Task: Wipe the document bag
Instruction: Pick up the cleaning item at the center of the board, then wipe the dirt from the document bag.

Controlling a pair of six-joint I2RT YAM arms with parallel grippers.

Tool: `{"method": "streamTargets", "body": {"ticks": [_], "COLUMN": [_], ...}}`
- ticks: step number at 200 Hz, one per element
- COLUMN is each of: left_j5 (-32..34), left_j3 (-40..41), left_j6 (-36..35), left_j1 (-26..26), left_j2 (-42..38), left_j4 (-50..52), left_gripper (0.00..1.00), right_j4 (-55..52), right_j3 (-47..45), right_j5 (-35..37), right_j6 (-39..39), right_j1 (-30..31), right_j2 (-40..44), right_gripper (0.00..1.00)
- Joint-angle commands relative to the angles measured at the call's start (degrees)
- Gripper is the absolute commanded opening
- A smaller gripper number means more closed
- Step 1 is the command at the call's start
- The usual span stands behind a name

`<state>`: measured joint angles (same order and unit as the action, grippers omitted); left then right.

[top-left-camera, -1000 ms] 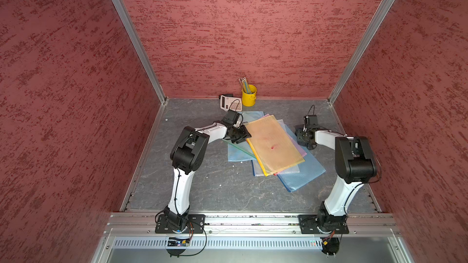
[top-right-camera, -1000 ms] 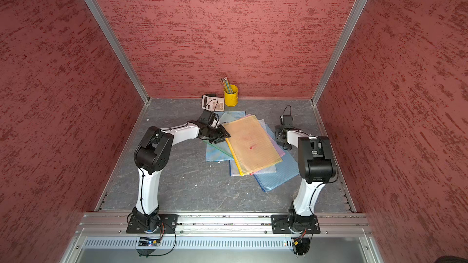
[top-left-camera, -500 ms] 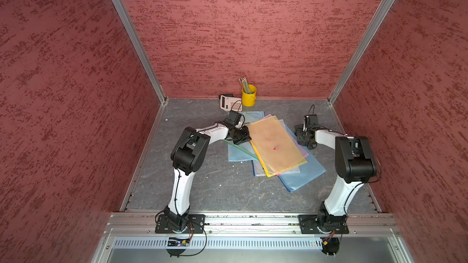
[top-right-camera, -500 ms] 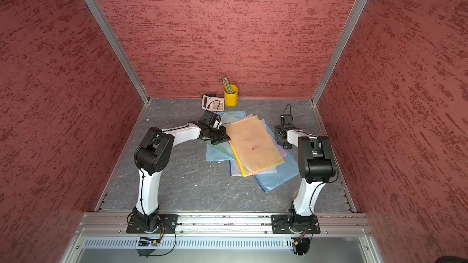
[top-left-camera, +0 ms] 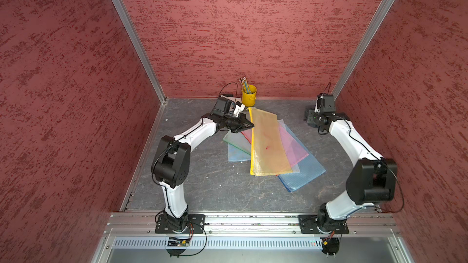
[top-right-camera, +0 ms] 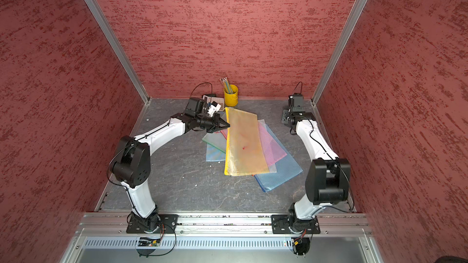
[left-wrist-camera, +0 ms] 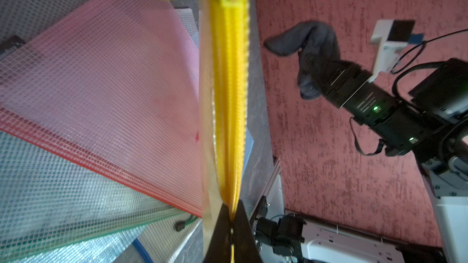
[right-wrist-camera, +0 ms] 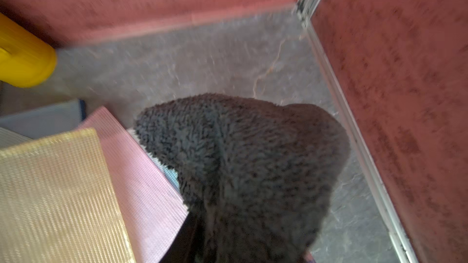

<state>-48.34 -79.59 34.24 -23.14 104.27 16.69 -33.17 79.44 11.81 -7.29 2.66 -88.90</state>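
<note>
The yellow document bag (top-left-camera: 269, 145) lies on top of a fan of other bags in the middle of the table (top-left-camera: 202, 185), a little toward the far side. The left claw (top-left-camera: 249, 125) is pressed together on its zipper edge at the far left, and this edge is raised high above the pink bag (top-left-camera: 291, 145) below. The right claw (top-left-camera: 310, 118) is near the far right corner, well apart from the bag, and it pinches a grey cloth (right-wrist-camera: 240, 168). The cloth hides its fingers, so we judge the grip from how the cloth sits on the claw in the air.

We think the step in hand is to bring the cloth to the bag. To do it well, we should lower it on the red spot (top-left-camera: 266, 148) near the bag's middle and rub with short strokes away from the left claw, so the pinch pulls the mesh flat. The left claw should hold the edge low, otherwise the bag may slide on the bags under it. We should also avoid the yellow cup (top-left-camera: 249, 96) just beyond the far end.
</note>
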Motion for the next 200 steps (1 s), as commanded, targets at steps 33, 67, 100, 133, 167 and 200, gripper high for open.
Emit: {"method": "streamTargets", "body": {"ticks": [33,67,100,133,167,200], "left_j5": [-2.82,-1.48,1.20,2.15,3.96,7.12], "left_j3": [13.10,19.31,20.25,20.51,19.52,18.67], "left_j6": [-4.69,-7.23,-9.54,-10.13,-13.23,-15.42], "left_j1": [3.94,5.64,4.77,4.95,4.33,4.06], "left_j2": [-4.87,-5.77,-2.87,-2.50,-0.65,1.50], "left_j4": [4.35,5.49,5.75,7.79,10.80,12.67], "left_gripper": [0.00,0.00,0.00,0.00,0.00,0.00], "right_j4": [-12.64,-8.75,8.39,18.63,17.61,12.90], "right_j3": [1.94,-6.21,-19.50,-27.21,-31.19,-37.21], "right_j5": [1.42,0.42,-6.29,-8.58,-7.60,-7.32], "right_j6": [-10.17,-23.20,-33.02,-40.41,-47.21,-57.35], "right_j1": [21.95,36.59,46.30,51.14,56.75,60.22], "right_j2": [5.32,10.35,5.99,-3.29,-7.93,-5.18], "right_gripper": [0.30,0.29,0.29,0.27,0.27,0.27]}}
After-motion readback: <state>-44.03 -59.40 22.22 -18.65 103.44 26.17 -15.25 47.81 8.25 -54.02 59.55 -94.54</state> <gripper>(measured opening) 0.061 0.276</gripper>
